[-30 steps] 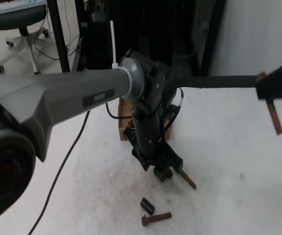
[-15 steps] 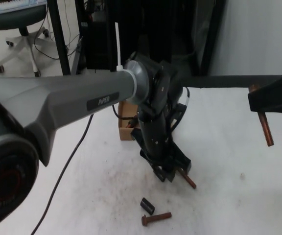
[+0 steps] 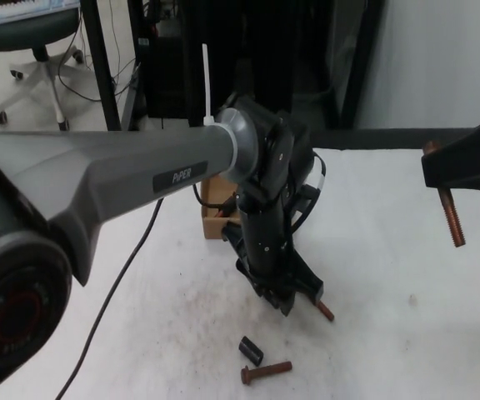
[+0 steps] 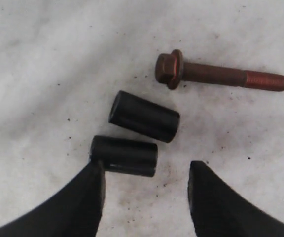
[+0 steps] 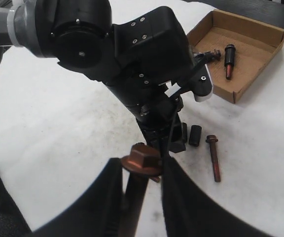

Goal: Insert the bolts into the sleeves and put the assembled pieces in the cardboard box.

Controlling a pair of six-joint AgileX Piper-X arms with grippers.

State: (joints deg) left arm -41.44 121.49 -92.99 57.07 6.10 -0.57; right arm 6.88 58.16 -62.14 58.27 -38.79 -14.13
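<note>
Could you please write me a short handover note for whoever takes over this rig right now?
The left gripper is open, low over two sleeves that lie beside a loose bolt on the bench.
The right gripper is shut on a held bolt, raised off the bench.
A third sleeve and a second loose bolt lie nearer the high view's camera.
Done: at least one assembled piece is in the cardboard box.
Left: sleeve the held bolt, assemble the rest, box them.
</note>
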